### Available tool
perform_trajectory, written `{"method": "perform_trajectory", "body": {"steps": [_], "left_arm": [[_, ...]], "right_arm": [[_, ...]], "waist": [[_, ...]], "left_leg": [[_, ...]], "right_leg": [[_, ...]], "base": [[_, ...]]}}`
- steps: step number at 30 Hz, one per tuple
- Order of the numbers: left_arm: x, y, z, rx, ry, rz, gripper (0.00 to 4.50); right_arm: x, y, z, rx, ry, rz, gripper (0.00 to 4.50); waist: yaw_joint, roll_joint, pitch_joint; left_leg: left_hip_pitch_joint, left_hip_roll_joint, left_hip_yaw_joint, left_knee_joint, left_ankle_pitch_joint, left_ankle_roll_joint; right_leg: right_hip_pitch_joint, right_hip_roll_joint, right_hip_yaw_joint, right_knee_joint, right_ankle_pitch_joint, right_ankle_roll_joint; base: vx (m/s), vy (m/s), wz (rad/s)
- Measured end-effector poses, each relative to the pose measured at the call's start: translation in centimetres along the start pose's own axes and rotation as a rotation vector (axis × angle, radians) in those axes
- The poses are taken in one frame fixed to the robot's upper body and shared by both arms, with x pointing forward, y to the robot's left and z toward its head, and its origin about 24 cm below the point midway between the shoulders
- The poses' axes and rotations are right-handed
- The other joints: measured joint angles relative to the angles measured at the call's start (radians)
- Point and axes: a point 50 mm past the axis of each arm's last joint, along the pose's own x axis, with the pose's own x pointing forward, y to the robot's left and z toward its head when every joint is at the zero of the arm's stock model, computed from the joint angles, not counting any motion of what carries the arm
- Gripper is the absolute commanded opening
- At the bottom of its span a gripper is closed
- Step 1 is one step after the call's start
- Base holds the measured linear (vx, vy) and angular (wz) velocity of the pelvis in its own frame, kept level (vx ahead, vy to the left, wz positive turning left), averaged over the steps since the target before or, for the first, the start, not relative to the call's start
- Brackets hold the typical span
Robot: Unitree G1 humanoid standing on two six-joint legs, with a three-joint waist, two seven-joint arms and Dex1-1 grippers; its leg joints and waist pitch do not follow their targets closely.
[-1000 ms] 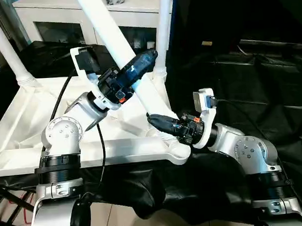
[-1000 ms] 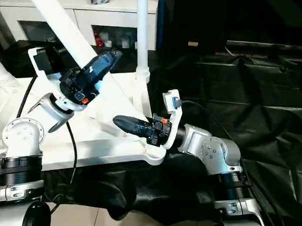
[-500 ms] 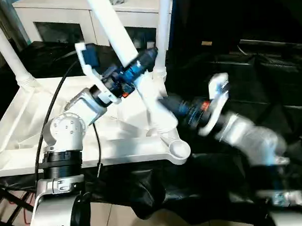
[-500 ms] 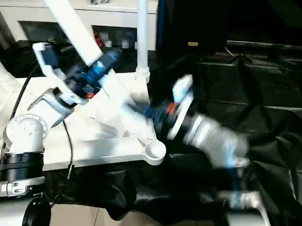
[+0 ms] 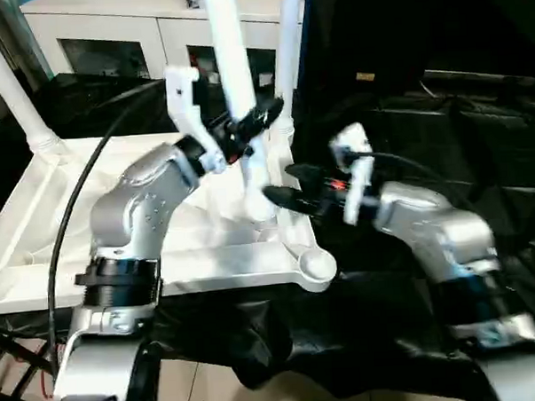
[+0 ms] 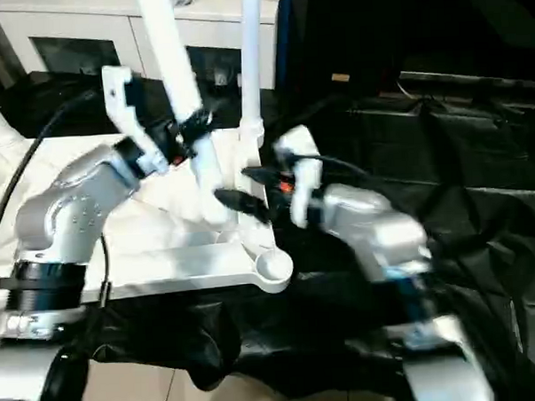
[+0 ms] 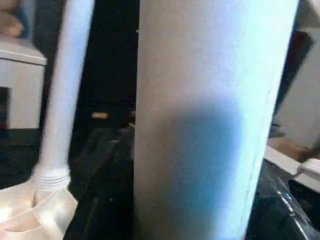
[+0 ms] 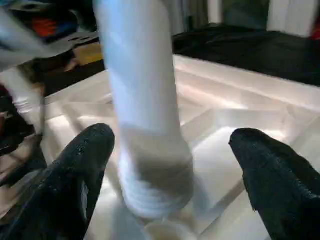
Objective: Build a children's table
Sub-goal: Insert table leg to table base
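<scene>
Being clamped by the left hand (image 5: 251, 130), the leg (image 5: 231, 87) is risking slipping past the empty corner socket (image 5: 316, 265) while the right hand (image 8: 172, 165) is being held apart around its foot.

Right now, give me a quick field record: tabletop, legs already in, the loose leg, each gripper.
tabletop: upside down on the black cloth, ribbed side up
fitted legs: far left corner and far right corner, both upright
loose leg: nearly upright, lower end over the ribbed underside, short of the near right socket
left gripper: shut on the loose leg
right gripper: open, fingers on either side of the leg's lower end
</scene>
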Motion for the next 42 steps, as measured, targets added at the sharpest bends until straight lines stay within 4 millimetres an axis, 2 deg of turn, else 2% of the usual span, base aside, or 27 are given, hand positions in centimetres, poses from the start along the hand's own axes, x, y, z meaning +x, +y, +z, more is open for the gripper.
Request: {"method": "perform_trajectory", "body": {"steps": [3, 9, 11, 14, 16, 19, 20, 23, 25, 30, 36, 42], "left_arm": [[0.5, -0.4, -0.5, 0.009, 0.019, 0.026, 1.89], [1.0, -0.5, -1.1, 0.053, 0.051, 0.136, 1.89], [1.0, -0.3, -1.1, 0.063, 0.056, 0.169, 1.89], [0.9, -0.1, -1.2, 0.077, 0.065, 0.203, 1.89], [0.9, -0.1, -1.2, 0.08, 0.066, 0.219, 1.89], [1.0, -0.1, -1.3, 0.082, 0.067, 0.238, 1.89], [1.0, -0.1, -1.3, 0.083, 0.067, 0.246, 1.89], [1.1, -0.1, -1.3, 0.081, 0.066, 0.25, 1.89], [1.1, -0.2, -1.3, 0.078, 0.068, 0.25, 1.89], [1.1, -0.3, -1.3, 0.074, 0.073, 0.245, 1.89], [1.2, -0.6, -1.3, 0.068, 0.08, 0.238, 1.89], [1.2, -0.7, -1.4, 0.063, 0.093, 0.233, 1.89]], "right_arm": [[1.2, 0.7, -0.2, -0.003, -0.016, 0.005, 4.2], [3.3, 0.8, -0.6, -0.031, -0.037, -0.112, 4.2], [3.6, 1.0, -0.4, -0.045, -0.051, -0.109, 3.93], [3.8, 1.0, -0.7, -0.055, -0.041, -0.111, 3.73], [3.9, 1.1, -0.8, -0.058, -0.042, -0.106, 3.44], [4.2, 1.4, -0.8, -0.06, -0.053, -0.098, 3.43], [4.4, 1.5, -0.9, -0.058, -0.053, -0.096, 3.1], [4.5, 1.5, -1.2, -0.049, -0.046, -0.097, 2.99], [4.5, 1.4, -1.3, -0.046, -0.046, -0.098, 2.66], [4.6, 1.4, -1.4, -0.048, -0.048, -0.094, 2.23], [4.5, 1.4, -1.4, -0.049, -0.045, -0.085, 1.92], [4.3, 1.2, -1.5, -0.051, -0.039, -0.073, 1.88]], "waist": [[0.001, 0.0, 0.0], [0.0, 0.0, 0.0], [0.0, 0.0, 0.0], [0.0, 0.0, 0.0], [0.001, 0.0, 0.0], [0.0, 0.0, 0.0], [0.0, 0.0, 0.0], [0.001, 0.0, 0.0], [0.0, 0.0, 0.0], [0.0, 0.0, 0.0], [0.0, 0.0, 0.0], [0.001, 0.0, 0.0]], "left_leg": [[-0.001, 0.0, 0.0, 0.0, 0.0, 0.0], [-0.002, 0.0, 0.0, 0.0, 0.0, 0.0], [-0.005, 0.0, -0.001, 0.0, 0.0, 0.0], [-0.007, 0.0, -0.001, 0.0, 0.0, 0.0], [-0.008, 0.0, -0.001, 0.0, 0.0, 0.0], [-0.008, 0.0, -0.001, 0.0, 0.0, 0.0], [-0.008, 0.0, -0.001, 0.0, 0.0, 0.0], [-0.008, 0.0, -0.001, 0.001, 0.0, 0.0], [-0.008, 0.0, -0.001, 0.001, 0.0, 0.0], [-0.008, 0.0, -0.001, 0.001, 0.0, 0.0], [-0.008, 0.0, -0.001, 0.001, 0.0, 0.0], [-0.008, 0.0, -0.001, 0.001, 0.0, 0.0]], "right_leg": [[0.0, 0.0, 0.0, 0.0, 0.002, -0.004], [-0.001, 0.0, 0.0, 0.0, 0.003, -0.004], [-0.001, 0.0, 0.0, -0.001, 0.003, -0.004], [-0.002, 0.0, 0.0, -0.001, 0.003, -0.004], [-0.002, 0.0, 0.0, -0.001, 0.003, -0.005], [-0.002, 0.0, 0.0, -0.001, 0.003, -0.005], [-0.002, 0.0, 0.0, -0.001, 0.003, -0.005], [-0.002, 0.0, 0.0, -0.001, 0.003, -0.005], [-0.002, 0.0, 0.0, -0.001, 0.003, -0.005], [-0.002, 0.0, 0.0, -0.001, 0.003, -0.005], [-0.002, 0.0, 0.0, 0.0, 0.003, -0.005], [-0.002, 0.0, 0.0, 0.0, 0.003, -0.005]], "base": [[0.0, 0.0, 0.0], [0.0, 0.0, 0.0], [0.0, 0.0, 0.0], [0.0, 0.0, 0.0], [0.0, 0.0, 0.0], [0.0, 0.0, 0.0], [0.0, 0.0, 0.0], [0.0, 0.0, 0.0], [0.0, 0.0, 0.0], [0.0, 0.0, 0.0], [0.0, 0.0, 0.0], [0.0, 0.0, 0.0]]}}
